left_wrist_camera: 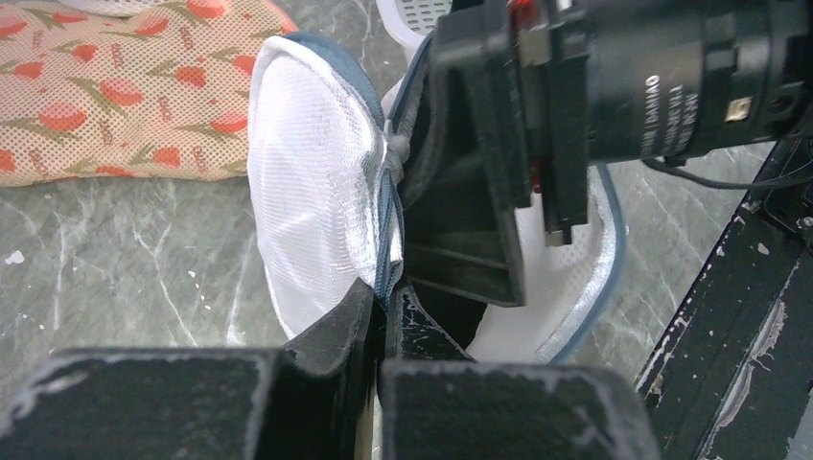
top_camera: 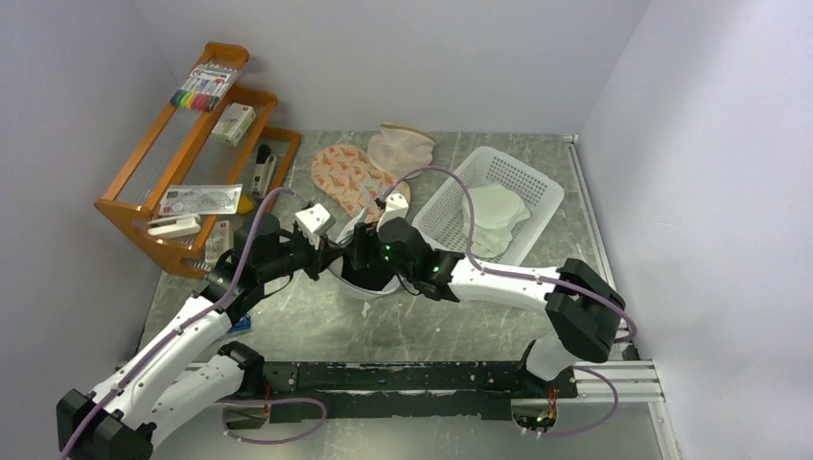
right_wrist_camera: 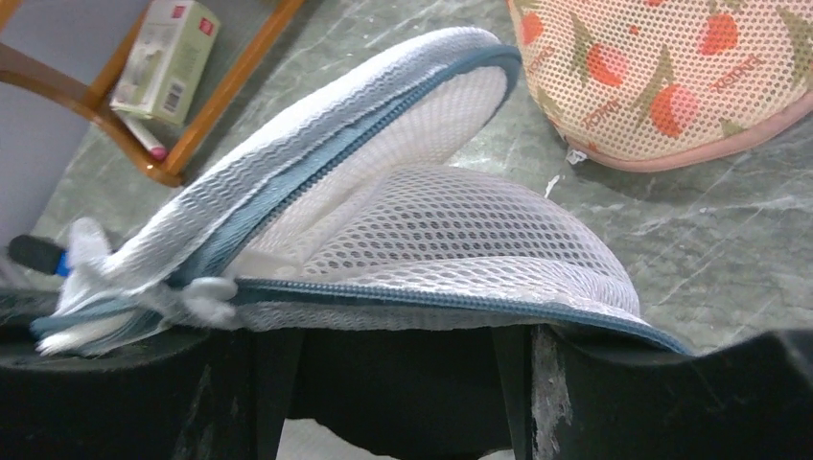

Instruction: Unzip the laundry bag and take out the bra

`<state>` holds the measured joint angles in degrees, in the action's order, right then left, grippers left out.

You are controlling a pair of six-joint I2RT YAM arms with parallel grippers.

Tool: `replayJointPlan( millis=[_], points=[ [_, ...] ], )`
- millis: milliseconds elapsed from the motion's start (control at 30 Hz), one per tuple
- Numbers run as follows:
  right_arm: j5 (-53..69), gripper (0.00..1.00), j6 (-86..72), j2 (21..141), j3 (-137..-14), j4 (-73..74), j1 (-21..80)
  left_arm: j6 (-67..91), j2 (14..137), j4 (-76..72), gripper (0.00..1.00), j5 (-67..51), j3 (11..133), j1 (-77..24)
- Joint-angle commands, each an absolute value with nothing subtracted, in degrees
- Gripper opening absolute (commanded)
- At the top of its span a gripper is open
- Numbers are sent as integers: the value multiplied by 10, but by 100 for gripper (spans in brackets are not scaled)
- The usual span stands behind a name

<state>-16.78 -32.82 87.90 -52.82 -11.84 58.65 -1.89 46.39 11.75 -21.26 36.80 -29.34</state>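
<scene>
Pinching the laundry bag [left_wrist_camera: 312, 182] rim, left tool [left_wrist_camera: 382, 316] meets wide-spread right tool [right_wrist_camera: 393, 383], its motor [left_wrist_camera: 671, 77] marked DAMIAO.

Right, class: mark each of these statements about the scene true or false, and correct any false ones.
1. The laundry bag is zipped shut. False: it gapes open like a clamshell.
2. The left gripper pinches the bag's zip rim. True.
3. The orange floral pouch lies inside the white basket. False: it lies on the table, left of the basket.
4. The wooden rack stands at the table's left side. True.
</scene>
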Motion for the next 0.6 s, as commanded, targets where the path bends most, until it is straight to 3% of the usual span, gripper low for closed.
replayJointPlan(
  millis=[0,233,567],
  points=[
    [-225,69,-338,907,-561,-93,597,-17,461,81,7,-239,375,-295],
    [-285,69,-311,923,-558,-78,600,-18,459,82,7,-239,376,-295],
    [-320,57,-252,959,-529,-140,601,-16,466,81,7,-256,376,-296]
  ],
)
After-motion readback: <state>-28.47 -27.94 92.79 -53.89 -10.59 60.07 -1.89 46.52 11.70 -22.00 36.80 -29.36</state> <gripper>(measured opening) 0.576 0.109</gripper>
